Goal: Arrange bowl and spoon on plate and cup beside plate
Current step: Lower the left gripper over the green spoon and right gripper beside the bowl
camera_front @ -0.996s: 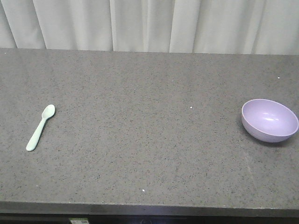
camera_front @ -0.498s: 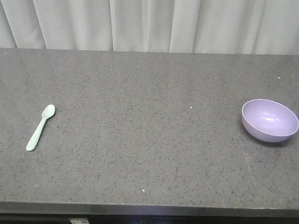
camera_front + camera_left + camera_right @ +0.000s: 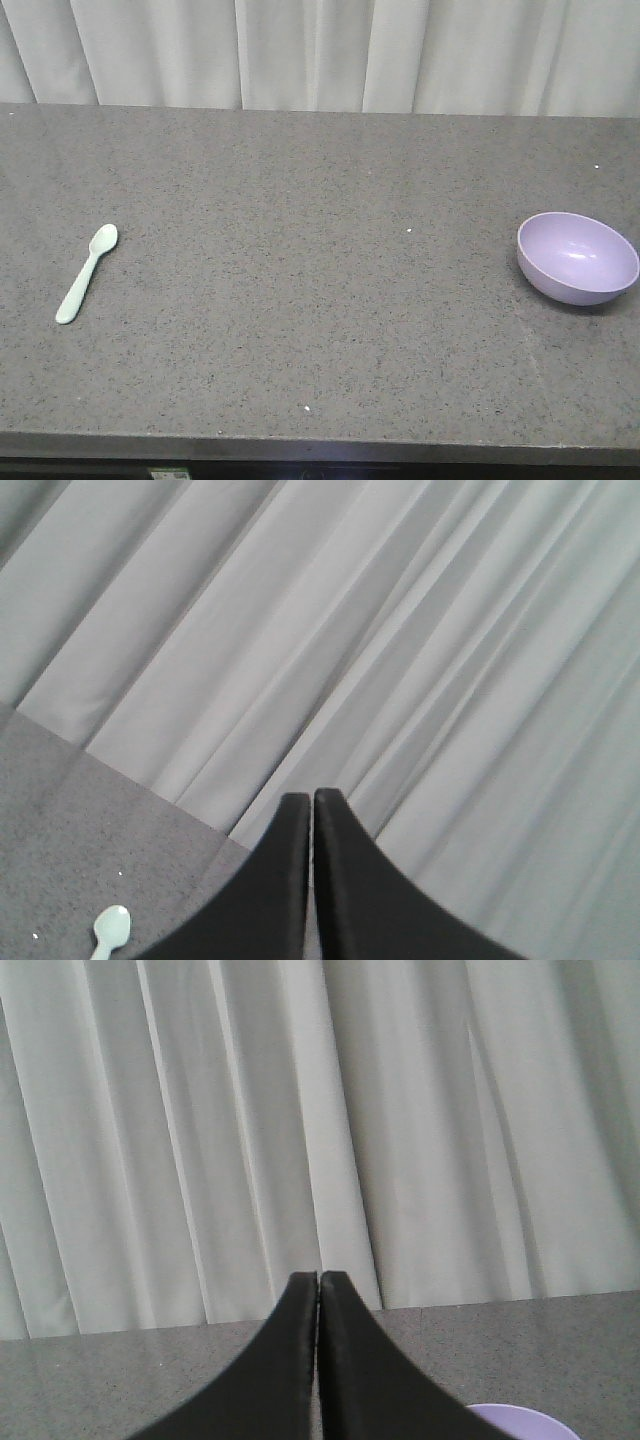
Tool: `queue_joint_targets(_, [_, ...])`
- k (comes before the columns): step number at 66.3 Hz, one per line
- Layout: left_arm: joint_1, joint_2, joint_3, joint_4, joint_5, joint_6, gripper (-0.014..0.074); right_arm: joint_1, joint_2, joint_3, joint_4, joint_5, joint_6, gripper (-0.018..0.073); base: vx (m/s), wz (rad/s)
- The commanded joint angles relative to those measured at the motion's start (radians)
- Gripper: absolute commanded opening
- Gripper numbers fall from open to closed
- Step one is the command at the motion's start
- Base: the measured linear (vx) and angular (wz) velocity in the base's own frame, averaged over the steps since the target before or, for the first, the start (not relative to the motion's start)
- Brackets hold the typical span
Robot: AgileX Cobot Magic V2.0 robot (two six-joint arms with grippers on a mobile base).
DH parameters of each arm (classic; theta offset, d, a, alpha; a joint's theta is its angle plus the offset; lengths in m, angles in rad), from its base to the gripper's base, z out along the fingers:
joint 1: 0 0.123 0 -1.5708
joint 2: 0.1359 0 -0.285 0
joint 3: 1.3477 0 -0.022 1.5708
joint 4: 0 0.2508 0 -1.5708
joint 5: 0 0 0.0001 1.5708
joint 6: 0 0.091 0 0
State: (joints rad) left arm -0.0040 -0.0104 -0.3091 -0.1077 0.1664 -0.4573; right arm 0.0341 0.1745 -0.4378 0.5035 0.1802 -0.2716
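Tabletop (image 3: 320, 330) of speckled grey stone fills the front view, with a pale pleated curtain (image 3: 320, 50) behind its far edge. The spoon (image 3: 87, 273), smooth mint-green plastic, lies flat near the left edge, its oval scoop toward the far edge. The bowl (image 3: 577, 257), round and matte lavender, sits upright near the right edge, well apart from the spoon.

Only the wrist views show the hands. The left hand (image 3: 312, 798) and the right hand (image 3: 319, 1278) each have black tapered fingers pressed together, holding nothing, seen against the curtain. The left wrist view catches just the spoon's scoop, the right a sliver of the bowl's rim. Neither spoon nor bowl has shifted since a second ago.
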Motion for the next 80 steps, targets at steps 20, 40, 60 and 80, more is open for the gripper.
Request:
queue_joint_targets(20, [-0.003, 0.273, -0.394, -0.145, 0.416, 0.398, 0.0214, -0.005, 0.093, -0.084, 0.005, -0.032, -0.012, 0.0064, 0.0, 0.0])
queue_joint_targets(40, [-0.003, 0.407, -0.425, -0.22, 0.281, 0.4, 0.0511, -0.005, 0.091, -0.084, 0.033, -0.081, -0.007, 0.05, 0.0, 0.0])
queue_joint_targets(60, [-0.003, 0.642, -0.57, -0.186, 0.393, 0.53, 0.0489, -0.005, 0.154, -0.084, 0.039, -0.051, -0.012, 0.0582, 0.0, 0.0])
queue_joint_targets(80, [-0.001, 1.094, -0.842, -0.03, 0.484, 0.533, 0.0489, -0.005, 0.244, -0.084, 0.036, -0.01, -0.017, 0.0582, 0.0, 0.0])
